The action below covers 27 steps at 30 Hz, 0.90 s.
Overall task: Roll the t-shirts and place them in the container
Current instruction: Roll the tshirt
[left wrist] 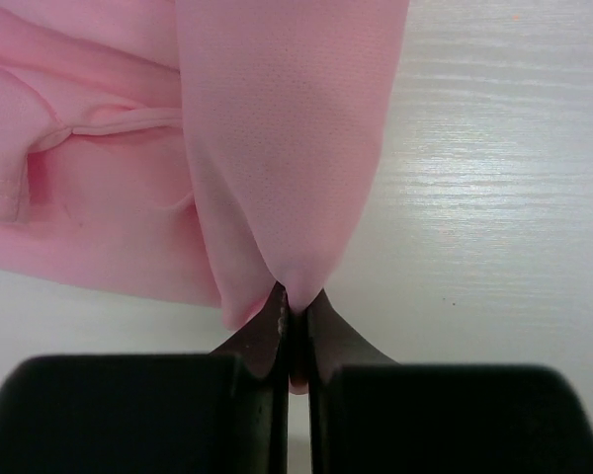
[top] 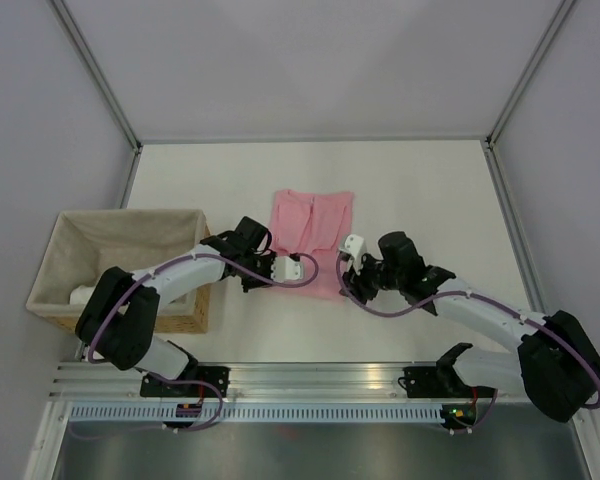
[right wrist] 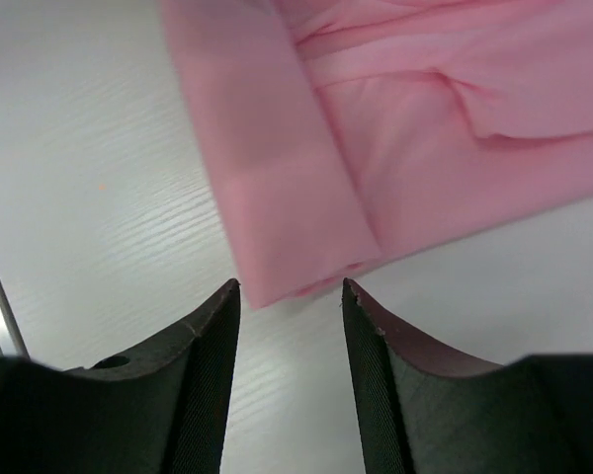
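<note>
From above, the light-pink short-sleeved t-shirt lies folded into a narrow upright panel on the white table, to the right of the rectangular wicker basket with a cloth liner and apart from it. My left gripper reaches out past the basket's right wall and sits at the shirt's near edge, on the corner closer to the basket. My right gripper is at the same near edge, on the corner farther from the basket. The two grippers face each other across that hem. Something small and white lies in the basket's near left corner; I cannot tell what it is.

Through my left wrist camera, my left gripper has its black fingers pressed together on a pinch of the pink t-shirt. The fabric rises from the pinch in a taut, tent-like fold, with the rest of the shirt lying rumpled to one side. Bare white table shows on the other side.

Through my right wrist camera, my right gripper stands with its jaws apart and nothing between them. A folded corner of the pink t-shirt lies flat on the table, its tip just at the mouth of the gap, and neither finger presses on it. The fabric edge there looks slightly blurred.
</note>
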Tool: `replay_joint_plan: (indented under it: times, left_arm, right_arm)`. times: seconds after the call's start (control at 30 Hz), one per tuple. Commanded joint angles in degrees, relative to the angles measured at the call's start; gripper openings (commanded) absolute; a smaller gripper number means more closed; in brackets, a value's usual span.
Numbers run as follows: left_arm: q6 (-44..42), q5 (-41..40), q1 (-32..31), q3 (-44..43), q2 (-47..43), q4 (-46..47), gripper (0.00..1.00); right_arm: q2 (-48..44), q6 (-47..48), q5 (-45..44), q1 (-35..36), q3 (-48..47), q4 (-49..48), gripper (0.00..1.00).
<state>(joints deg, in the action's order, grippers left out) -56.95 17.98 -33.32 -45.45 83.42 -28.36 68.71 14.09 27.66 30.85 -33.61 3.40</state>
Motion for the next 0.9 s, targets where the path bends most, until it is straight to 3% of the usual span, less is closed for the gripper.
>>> replay_joint_plan:
  times: [0.0,0.17,0.5,0.57,0.63,0.67,0.73,0.87]
  left_arm:
    - [2.3,7.2,2.4,-4.8,2.9,-5.2,0.02]
    - [1.6,7.7,3.2,-6.7,4.1,-5.5,0.02]
    - [1.0,8.3,3.2,-6.7,4.1,-6.7,0.02]
    - [1.1,8.7,3.2,-7.3,4.4,-7.3,0.02]
    - [0.1,9.6,3.3,-7.9,4.5,-10.1,0.02]
    - [-0.4,11.2,3.6,-8.8,4.5,-12.0,0.02]
    - [-2.8,13.7,4.7,-10.0,4.6,-18.8,0.02]
    - [-7.9,19.2,6.2,-13.1,5.8,-30.2,0.04]
  right_arm:
    - [-1.6,12.2,-7.1,9.0,3.4,-2.0,0.53]
    - [1.8,11.4,-21.3,15.1,3.4,-5.8,0.54]
    - [11.9,13.9,-27.9,18.3,-1.4,-5.3,0.53]
    - [13.6,13.8,-25.8,18.3,-3.5,-3.6,0.40]
    - [15.2,13.9,-20.1,18.2,-7.1,3.1,0.13]
    - [15.6,13.5,-18.3,18.3,-8.4,5.5,0.08]
    - [14.8,11.2,-12.4,18.3,-10.0,11.1,0.00]
    - [10.0,11.2,-1.9,17.2,-9.8,17.4,0.00]
